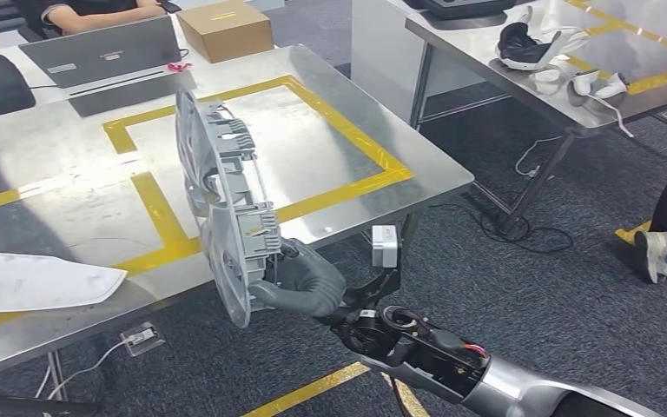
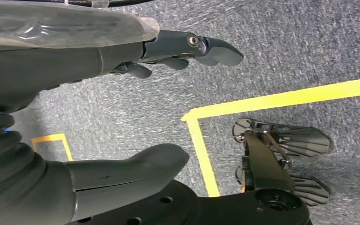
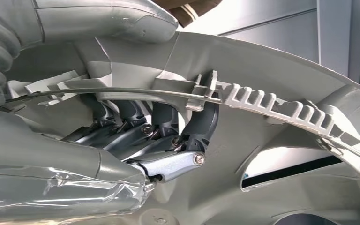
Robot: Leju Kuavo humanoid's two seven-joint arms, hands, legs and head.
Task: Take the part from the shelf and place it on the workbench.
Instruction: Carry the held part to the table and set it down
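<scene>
Part [image 1: 226, 204], a grey ribbed disc, stands on edge over the steel table's [image 1: 339, 148] 6 o'clock rim, right hand [image 1: 304, 282] fingers [image 3: 168, 119] hooked behind its ring, left hand [image 2: 136, 93] spread, holding nothing.

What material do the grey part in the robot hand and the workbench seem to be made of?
Grey part: probably moulded plastic, matt, with thin ribs and clips. Workbench: apparently brushed metal, likely steel, with dull reflections and yellow tape lines.
</scene>
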